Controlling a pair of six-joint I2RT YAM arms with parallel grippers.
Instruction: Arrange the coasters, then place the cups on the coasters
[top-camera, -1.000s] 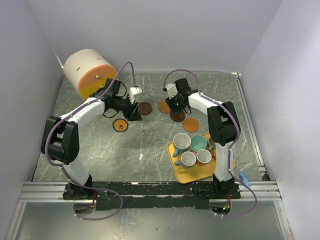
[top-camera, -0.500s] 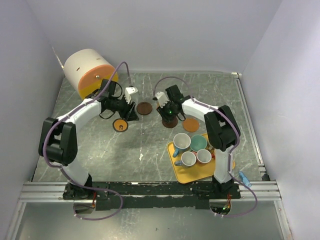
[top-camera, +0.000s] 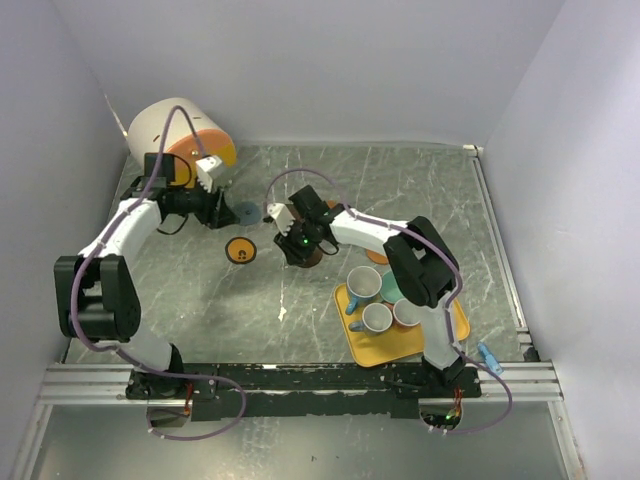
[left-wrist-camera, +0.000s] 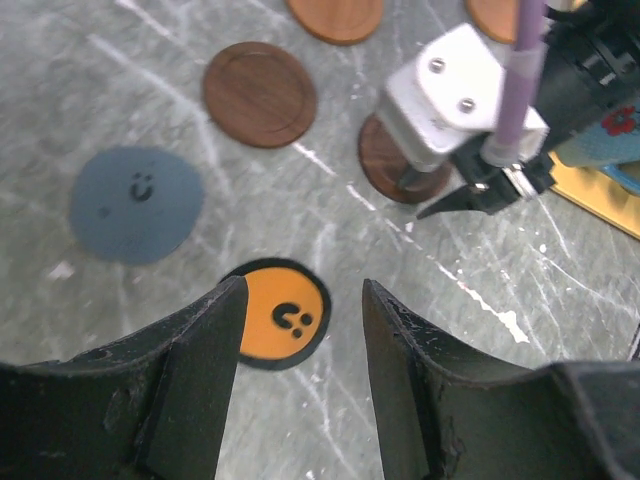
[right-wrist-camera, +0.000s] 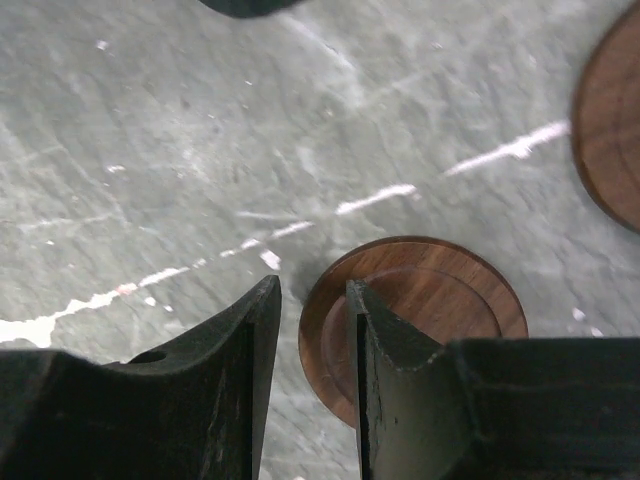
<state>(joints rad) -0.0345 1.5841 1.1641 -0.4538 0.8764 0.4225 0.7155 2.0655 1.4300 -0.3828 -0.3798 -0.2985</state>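
- The right gripper (right-wrist-camera: 310, 295), its jaws close together, presses on a dark brown coaster (right-wrist-camera: 420, 300) and has slid it left, nearer the orange coaster (left-wrist-camera: 285, 320).
- The left gripper (left-wrist-camera: 302, 292), jaws apart and empty, has pulled back toward the big cylinder (top-camera: 165, 130), uncovering a blue coaster (left-wrist-camera: 137, 205).

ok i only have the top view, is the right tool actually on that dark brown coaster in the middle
observer: yes, the right wrist view shows the rim of the dark brown coaster in the narrow gap between the fingers of the right tool
operator: and the other arm, carrying anything
observer: no, the left tool is open and empty; the orange coaster lies flat, seen through its gap
operator: any marking on that one
observer: a small dark face; the slate blue coaster has one too
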